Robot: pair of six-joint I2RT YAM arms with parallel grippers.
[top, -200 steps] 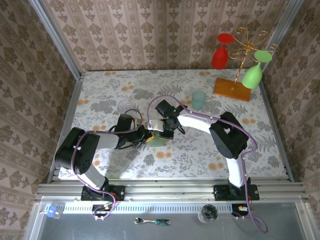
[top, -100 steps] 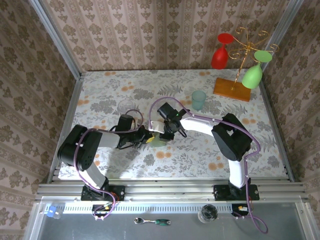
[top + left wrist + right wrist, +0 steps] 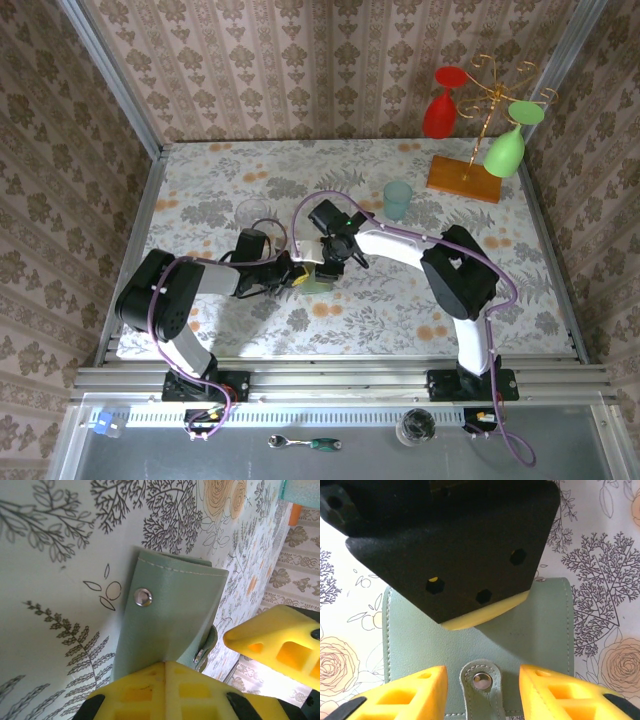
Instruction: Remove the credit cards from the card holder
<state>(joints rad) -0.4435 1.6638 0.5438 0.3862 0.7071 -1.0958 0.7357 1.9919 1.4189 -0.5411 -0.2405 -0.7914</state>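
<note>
Spreading from nearly closed a second ago, our right pincer point(image 3: 481, 677) now straddles the snap tab point(image 3: 480, 702), partly open. Nearer us, our left pincer point(image 3: 165, 672) clamps one edge of the card holder point(image 3: 535, 630) on the counter point(image 3: 400, 300). We judge it unopened, with the credit cards presumably inside.

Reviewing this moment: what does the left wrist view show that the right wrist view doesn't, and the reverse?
Left wrist: a card holder flap curving up from the tablecloth, pinched in the shut left tool, with a snap stud on it. Right wrist: the open right tool straddling the strap tab. Both: the sage-green card holder with the left tool on it.
</note>
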